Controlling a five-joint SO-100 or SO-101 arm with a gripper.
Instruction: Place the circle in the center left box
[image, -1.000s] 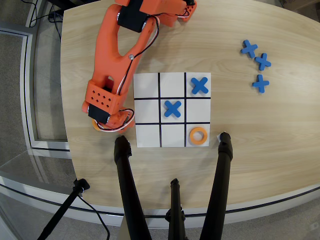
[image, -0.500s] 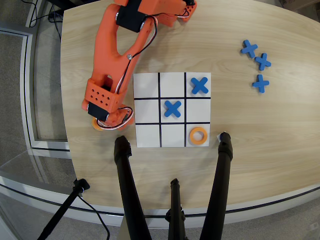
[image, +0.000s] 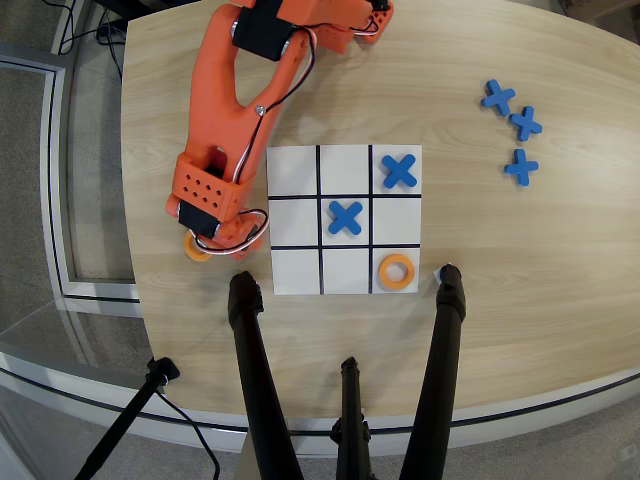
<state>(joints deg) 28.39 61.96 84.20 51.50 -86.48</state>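
Observation:
The orange arm reaches down the left side of the overhead view, and its gripper (image: 207, 241) points down at the table left of the board. An orange ring (image: 194, 250) shows partly from under the gripper; the wrist hides the jaws, so I cannot tell whether they hold it. The white 3x3 board (image: 295, 270) lies mid-table. The middle cell of its right column (image: 398, 220) holds nothing. Another orange ring (image: 397, 271) lies in the bottom right cell. Blue crosses lie in the top right cell (image: 399, 171) and the central cell (image: 345, 217).
Three loose blue crosses (image: 521, 130) lie on the wooden table at the upper right. Black tripod legs (image: 255, 370) rise across the table's near edge below the board, one foot (image: 447, 275) close to the board's bottom right corner.

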